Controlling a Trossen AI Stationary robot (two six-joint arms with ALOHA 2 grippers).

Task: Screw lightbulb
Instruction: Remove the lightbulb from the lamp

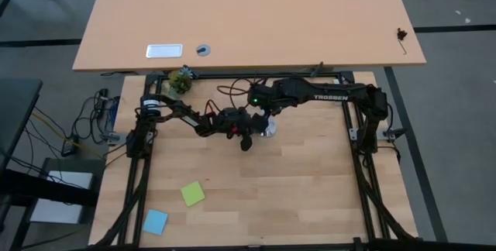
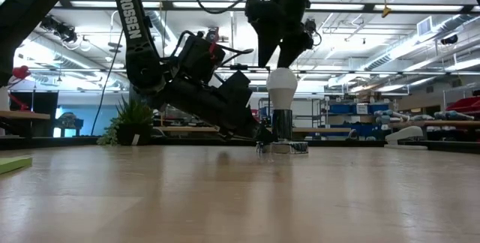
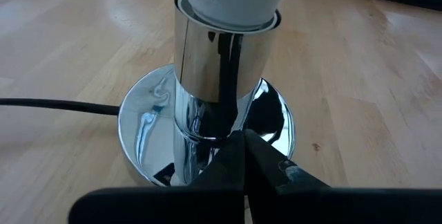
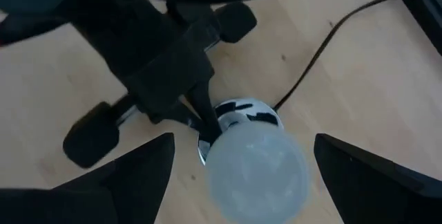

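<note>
The white frosted lightbulb [image 2: 283,85] stands upright with its base in the chrome socket [image 3: 221,65]. The socket rises from a round mirror disc [image 2: 289,148] near the table's middle [image 1: 267,127]. My right gripper [image 4: 243,141] hangs open just above the bulb [image 4: 255,172], pointing down. One finger stands on each side of the bulb, with a gap on both sides. My left gripper [image 3: 245,158] is shut and low on the table, left of the socket [image 1: 246,136]. My left gripper's shut fingertips [image 3: 242,141] rest on the socket's round disc at the foot of its stem [image 3: 266,124]. They come in slanting down from the table's left. The socket stands upright on the table, with its disc flat on the wood.
The socket's black cord [image 3: 55,105] runs off across the table. A green note [image 1: 193,194] and a blue note [image 1: 155,221] lie near the front left. A small plant [image 1: 180,80] stands at the far left edge, with a second table [image 1: 248,18] behind it.
</note>
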